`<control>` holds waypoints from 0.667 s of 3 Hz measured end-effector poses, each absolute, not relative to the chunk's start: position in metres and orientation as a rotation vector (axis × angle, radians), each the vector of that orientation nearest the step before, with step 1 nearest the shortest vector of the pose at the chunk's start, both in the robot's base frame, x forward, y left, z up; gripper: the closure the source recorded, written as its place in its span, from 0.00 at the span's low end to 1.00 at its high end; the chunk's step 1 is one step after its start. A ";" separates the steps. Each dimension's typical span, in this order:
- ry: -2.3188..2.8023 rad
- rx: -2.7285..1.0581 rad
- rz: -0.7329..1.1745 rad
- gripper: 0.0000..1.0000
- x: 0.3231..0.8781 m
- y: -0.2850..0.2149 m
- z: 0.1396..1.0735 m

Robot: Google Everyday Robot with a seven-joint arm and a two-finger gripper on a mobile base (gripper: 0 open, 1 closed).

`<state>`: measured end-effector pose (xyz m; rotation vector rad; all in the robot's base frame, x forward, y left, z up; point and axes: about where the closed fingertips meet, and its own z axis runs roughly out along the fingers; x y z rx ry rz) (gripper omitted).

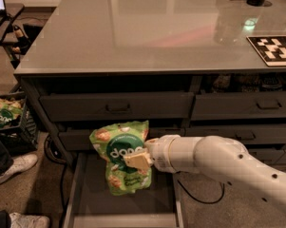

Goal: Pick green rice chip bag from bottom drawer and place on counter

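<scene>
The green rice chip bag (pixel 119 151) is bright green with a dark round logo and hangs in the air above the open bottom drawer (pixel 76 194). My gripper (pixel 137 159) is shut on the bag's right side, its tan fingers pressed over the logo, at the end of the white arm (pixel 218 163) that reaches in from the lower right. The bag is clear of the drawer floor and in front of the cabinet's lower drawer fronts. The counter (pixel 142 32), a glossy light grey top, lies above and behind.
A black-and-white patterned board (pixel 274 49) lies at the counter's right edge. Closed grey drawers with dark handles (pixel 118 107) face me. A black crate with green bags (pixel 4 120) stands on the floor at left, next to a person's shoe (pixel 12 167).
</scene>
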<state>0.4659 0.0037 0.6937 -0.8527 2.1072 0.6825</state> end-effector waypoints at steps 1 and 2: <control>2.022 -0.888 0.696 1.00 0.484 0.017 0.730; 1.952 -0.931 0.678 1.00 0.518 0.030 0.777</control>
